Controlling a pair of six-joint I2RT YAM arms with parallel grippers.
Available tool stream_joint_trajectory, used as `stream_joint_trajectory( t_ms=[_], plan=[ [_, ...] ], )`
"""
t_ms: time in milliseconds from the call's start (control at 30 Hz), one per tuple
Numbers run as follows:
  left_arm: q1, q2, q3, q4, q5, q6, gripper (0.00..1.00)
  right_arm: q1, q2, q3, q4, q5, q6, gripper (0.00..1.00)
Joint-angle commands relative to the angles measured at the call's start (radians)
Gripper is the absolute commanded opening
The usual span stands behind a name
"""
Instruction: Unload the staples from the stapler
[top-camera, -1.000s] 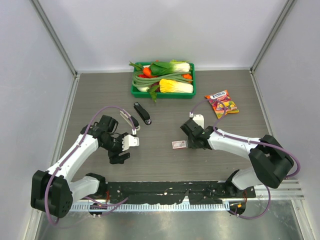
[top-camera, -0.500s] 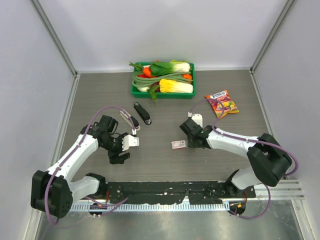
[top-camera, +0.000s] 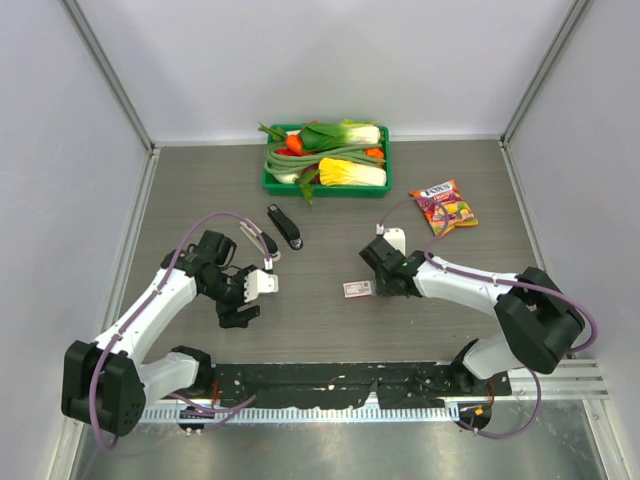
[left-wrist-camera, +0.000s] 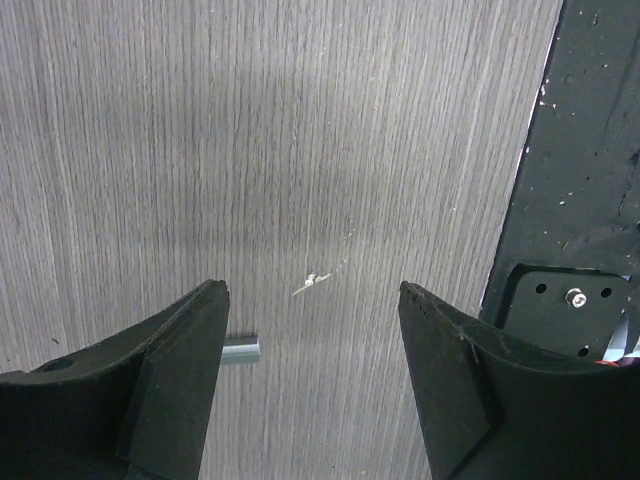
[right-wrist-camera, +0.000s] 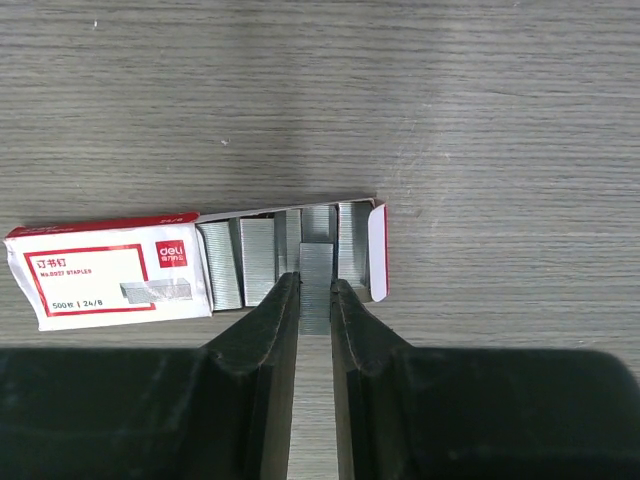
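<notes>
The black stapler (top-camera: 285, 226) lies opened out on the table behind my left arm. My right gripper (right-wrist-camera: 317, 284) is shut on a short silver-grey strip of staples (right-wrist-camera: 317, 258) at the open end of the small pink-and-white box (right-wrist-camera: 110, 275), which holds several more strips. In the top view the right gripper (top-camera: 378, 287) sits right beside the box (top-camera: 358, 289). My left gripper (left-wrist-camera: 312, 300) is open and empty above the table, with a short staple strip (left-wrist-camera: 240, 350) and a tiny bent staple (left-wrist-camera: 316, 282) lying between its fingers. It also shows in the top view (top-camera: 238, 312).
A green tray (top-camera: 272, 184) of vegetables stands at the back. A candy bag (top-camera: 443, 207) lies at the back right. The black base rail (left-wrist-camera: 590, 200) runs along the table's near edge, on the near side of my left gripper.
My right gripper has closed a little further at the box. The left arm has not moved.
</notes>
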Motion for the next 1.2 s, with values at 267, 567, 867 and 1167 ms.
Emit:
stream_joint_trajectory(
  t_ms=[267,567,867,1167],
  plan=[
    [0.000,-0.012,0.006,-0.006,0.020,0.016,0.72,0.003,-0.088,0.020,0.046,-0.010,-0.031,0.19],
    [0.000,-0.006,0.012,-0.014,0.017,0.016,0.72,0.003,-0.049,0.010,0.068,-0.007,-0.045,0.19],
    [0.000,-0.003,0.016,-0.014,0.020,0.016,0.73,0.003,-0.006,-0.006,0.085,-0.009,-0.069,0.19],
    [0.000,0.001,0.014,-0.009,0.021,0.016,0.73,0.003,-0.019,-0.038,0.094,-0.012,-0.068,0.19]
  ],
)
